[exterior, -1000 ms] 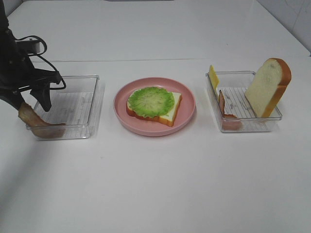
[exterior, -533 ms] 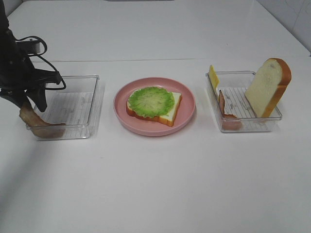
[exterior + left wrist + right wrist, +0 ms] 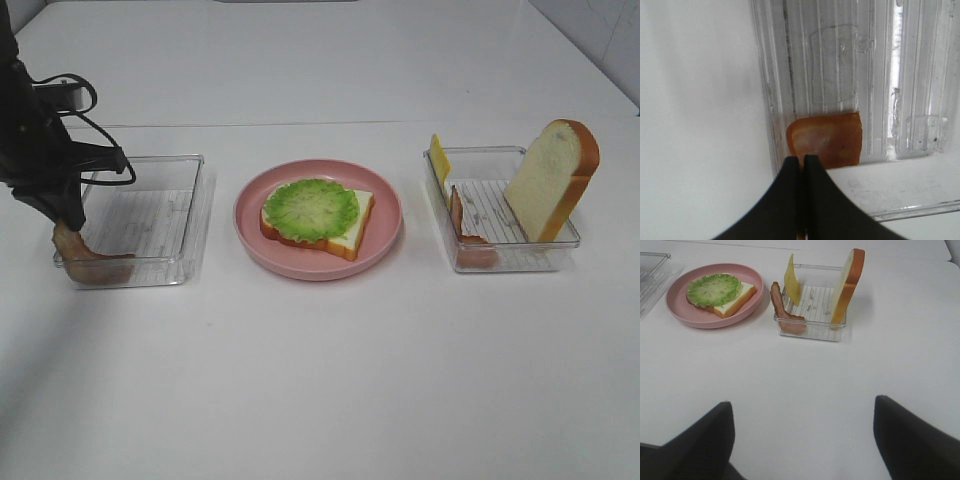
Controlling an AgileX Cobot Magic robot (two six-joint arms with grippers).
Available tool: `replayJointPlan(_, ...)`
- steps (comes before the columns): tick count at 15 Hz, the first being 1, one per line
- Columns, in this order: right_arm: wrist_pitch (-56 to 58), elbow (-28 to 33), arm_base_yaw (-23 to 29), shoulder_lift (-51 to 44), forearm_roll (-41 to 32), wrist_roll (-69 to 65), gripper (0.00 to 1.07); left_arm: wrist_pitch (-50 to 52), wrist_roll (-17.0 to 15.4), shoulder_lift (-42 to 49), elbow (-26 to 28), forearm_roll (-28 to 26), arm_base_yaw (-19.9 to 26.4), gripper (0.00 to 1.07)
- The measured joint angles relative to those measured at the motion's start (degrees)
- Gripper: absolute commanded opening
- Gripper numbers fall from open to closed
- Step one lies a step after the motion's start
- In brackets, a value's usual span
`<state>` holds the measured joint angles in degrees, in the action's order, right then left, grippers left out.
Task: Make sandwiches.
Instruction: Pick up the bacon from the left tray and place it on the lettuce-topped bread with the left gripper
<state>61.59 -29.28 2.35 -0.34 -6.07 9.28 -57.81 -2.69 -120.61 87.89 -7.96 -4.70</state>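
Left claw (image 3: 800, 167) pinched shut on bacon strip (image 3: 827, 140) | right claw (image 3: 801, 405) wide open, empty

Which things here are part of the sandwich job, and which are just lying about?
Job: bread slice with lettuce on it; bacon strip pinched in left claw; second bacon strip, cheese, upright bread slice.
Lying about (holders only): pink plate, left tray, right tray.

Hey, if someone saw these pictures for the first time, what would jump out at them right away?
Most likely the bright green lettuce lying on a bread slice on the pink plate in the middle of the table. Next come the tall bread slice standing on edge in the right tray, and the left gripper, its black fingers shut on a bacon strip at the left tray's near left corner.
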Motion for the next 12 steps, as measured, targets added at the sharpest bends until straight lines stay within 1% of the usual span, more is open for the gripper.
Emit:
replayJointPlan(4,0.0,0.0,0.0,0.0,0.0,0.0,0.74,0.0,0.3,0.0,0.0,-0.2,0.0,0.0)
replayJointPlan(6,0.0,0.0,0.0,0.0,0.0,0.0,0.74,0.0,0.5,0.1,0.0,-1.0,0.0,0.0)
replayJointPlan(8,0.0,0.0,0.0,0.0,0.0,0.0,0.74,0.0,1.4,0.7,0.0,-2.3,0.0,0.0)
replayJointPlan(10,0.0,0.0,0.0,0.0,0.0,0.0,0.74,-0.4,2.2,0.9,1.4,-4.8,0.0,0.0)
replayJointPlan(12,0.0,0.0,0.0,0.0,0.0,0.0,0.74,-1.4,3.2,0.9,4.3,-7.6,0.0,0.0)
